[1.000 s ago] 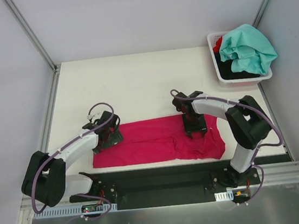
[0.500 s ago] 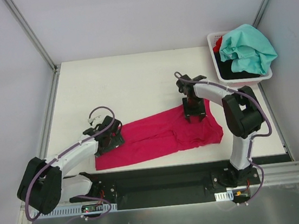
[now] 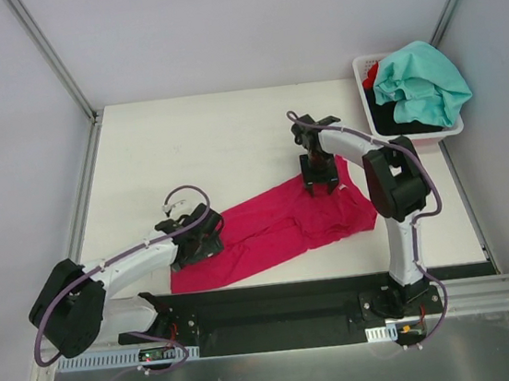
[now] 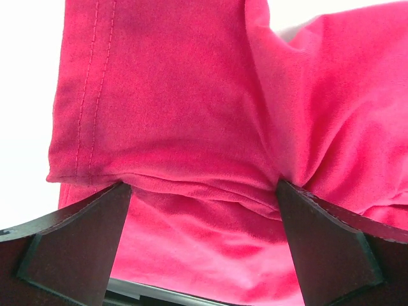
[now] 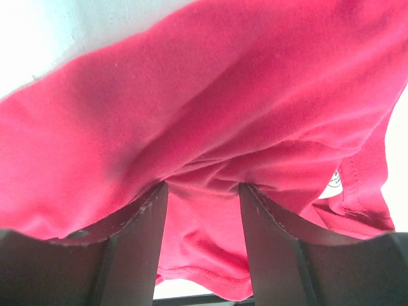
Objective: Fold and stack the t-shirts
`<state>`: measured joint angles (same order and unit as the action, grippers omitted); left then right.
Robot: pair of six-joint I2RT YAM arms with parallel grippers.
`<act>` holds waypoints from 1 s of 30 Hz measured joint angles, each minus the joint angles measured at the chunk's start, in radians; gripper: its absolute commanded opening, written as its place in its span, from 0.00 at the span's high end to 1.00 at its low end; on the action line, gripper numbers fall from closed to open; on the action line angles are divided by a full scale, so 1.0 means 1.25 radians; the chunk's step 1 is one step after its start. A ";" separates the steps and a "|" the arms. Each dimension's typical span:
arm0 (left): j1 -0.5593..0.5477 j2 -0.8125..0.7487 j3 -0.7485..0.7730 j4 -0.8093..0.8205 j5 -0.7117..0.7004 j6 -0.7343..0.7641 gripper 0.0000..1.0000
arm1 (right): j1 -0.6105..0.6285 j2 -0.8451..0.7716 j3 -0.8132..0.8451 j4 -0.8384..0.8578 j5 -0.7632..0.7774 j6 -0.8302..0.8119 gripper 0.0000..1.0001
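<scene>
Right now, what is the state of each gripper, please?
Left gripper: jaws open, over the magenta t-shirt.
Right gripper: part open, fingers astride the same t-shirt.

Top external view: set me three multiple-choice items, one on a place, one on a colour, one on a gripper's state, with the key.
1. Where on the table does the white basket stand? A near left corner; B far right corner; C centre.
2. What colour is the top t-shirt in the basket? A yellow; B white; C teal.
3. How does the left gripper stand? A open, fingers astride the magenta t-shirt; B shut on the basket; C out of view.
B: it sits against the far right edge. C: the top t-shirt is plainly teal. A: the left wrist view shows both fingers wide apart, magenta cloth between.
</scene>
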<state>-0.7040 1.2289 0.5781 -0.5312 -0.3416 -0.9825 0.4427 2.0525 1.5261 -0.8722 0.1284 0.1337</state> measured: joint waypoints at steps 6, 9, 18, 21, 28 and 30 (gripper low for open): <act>-0.054 0.043 0.031 -0.011 0.004 -0.041 0.02 | -0.006 0.025 0.024 -0.013 -0.009 -0.017 0.49; -0.083 0.050 0.038 -0.021 0.007 -0.063 0.02 | -0.019 0.034 0.038 -0.022 -0.026 -0.026 0.49; -0.137 0.040 0.040 -0.074 0.023 -0.124 0.02 | -0.060 0.047 0.067 -0.023 -0.055 -0.038 0.50; -0.144 0.023 0.034 -0.099 0.036 -0.137 0.02 | -0.065 0.047 0.072 -0.021 -0.055 -0.040 0.50; -0.160 -0.092 -0.005 -0.184 0.040 -0.176 0.02 | -0.081 0.056 0.091 -0.014 -0.054 -0.048 0.50; -0.160 -0.138 -0.019 -0.216 0.036 -0.189 0.01 | -0.084 0.056 0.091 -0.013 -0.054 -0.049 0.50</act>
<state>-0.9043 1.0561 0.5541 -0.8013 -0.2962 -1.2186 0.3378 2.1231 1.6402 -0.8890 0.0605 0.0727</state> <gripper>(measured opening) 0.983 0.499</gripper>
